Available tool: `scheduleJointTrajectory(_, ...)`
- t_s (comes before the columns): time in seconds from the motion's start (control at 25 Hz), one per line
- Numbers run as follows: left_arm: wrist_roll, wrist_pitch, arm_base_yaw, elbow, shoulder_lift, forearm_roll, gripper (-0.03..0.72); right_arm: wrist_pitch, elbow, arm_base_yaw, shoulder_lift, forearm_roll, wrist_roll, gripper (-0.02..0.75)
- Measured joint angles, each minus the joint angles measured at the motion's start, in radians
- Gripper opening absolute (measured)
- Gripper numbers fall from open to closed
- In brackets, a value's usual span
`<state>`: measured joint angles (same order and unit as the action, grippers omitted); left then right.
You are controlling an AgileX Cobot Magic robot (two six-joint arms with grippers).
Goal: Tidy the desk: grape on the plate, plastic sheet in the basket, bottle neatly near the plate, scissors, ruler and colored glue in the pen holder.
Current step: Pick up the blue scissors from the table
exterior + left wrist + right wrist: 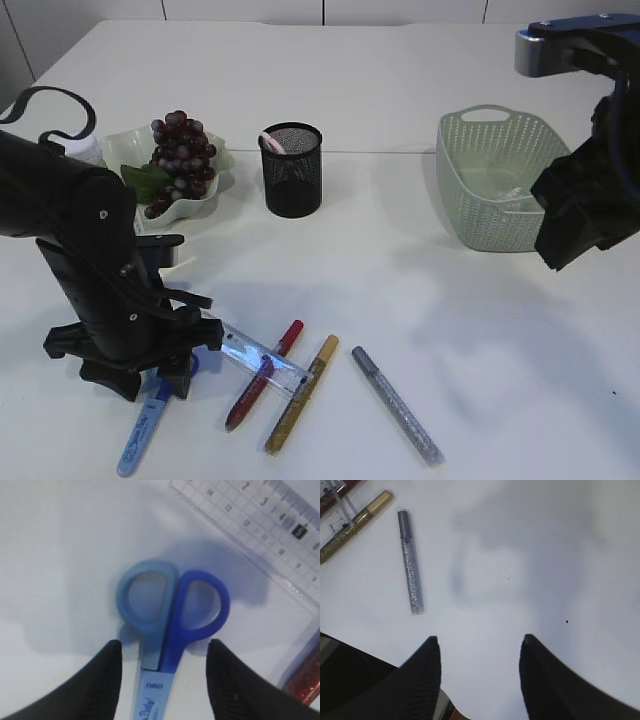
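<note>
Blue scissors (172, 630) in a light blue sheath (140, 435) lie on the white desk at the front left. My left gripper (164, 647) is open and straddles them just below the handle rings, touching neither side. A clear ruler (262, 357) lies right of them, over the red glue pen (265, 375) and the gold one (302, 393). The silver glue pen (396, 403) lies apart. My right gripper (479, 640) hangs open and empty above bare desk. Dark grapes (180, 155) rest on the pale green plate (215, 195). The black mesh pen holder (292, 170) stands mid-desk.
The green basket (470, 170) stands at the right with something pale and clear inside, under my right arm (585, 210). A white shape (85, 150) behind the left arm by the plate may be the bottle, mostly hidden. A pink item sticks out of the pen holder.
</note>
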<state>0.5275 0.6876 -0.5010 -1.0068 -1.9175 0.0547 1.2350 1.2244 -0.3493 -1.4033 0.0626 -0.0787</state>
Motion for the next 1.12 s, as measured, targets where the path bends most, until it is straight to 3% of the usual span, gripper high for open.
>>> scheduleJointTrajectory(0.44, 0.003, -0.003, -0.036, -0.006, -0.027, -0.035, 0.393, 0.000, 0.000, 0.000, 0.000, 0.000, 0.000, 0.405)
scheduleJointTrajectory(1.12, 0.005, 0.015, -0.059, -0.022, -0.046, -0.072, 0.176, -0.002, 0.000, 0.000, 0.000, 0.000, -0.008, 0.405)
